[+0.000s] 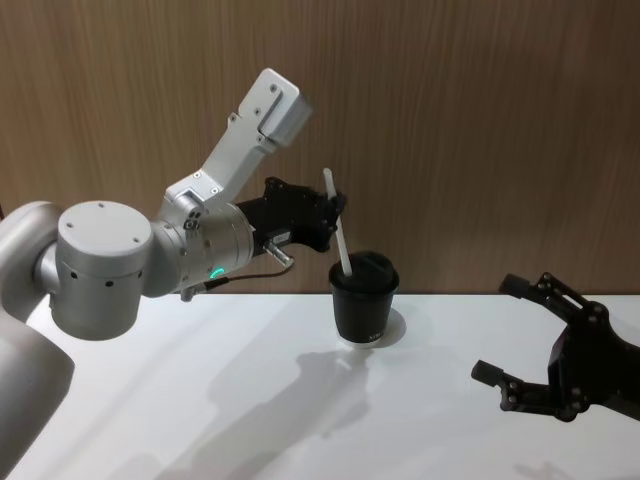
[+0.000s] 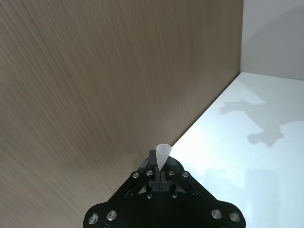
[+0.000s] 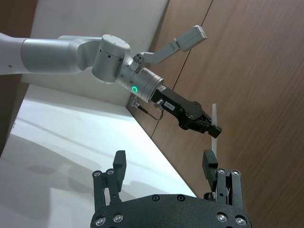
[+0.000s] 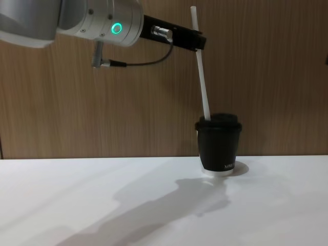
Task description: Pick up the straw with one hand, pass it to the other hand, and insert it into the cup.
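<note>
We see the left gripper (image 1: 338, 207) pinching the straw (image 1: 338, 232) with its tip in the cup (image 1: 364, 298), while the right gripper (image 1: 505, 335) waits wide open.

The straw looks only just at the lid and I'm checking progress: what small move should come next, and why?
Probably push it straight down. The left pincer grips the straw near its top, its lower tip is just at the cup lid, and most of it stands above, slightly tilted. The right pincer waits open nearby.
</note>
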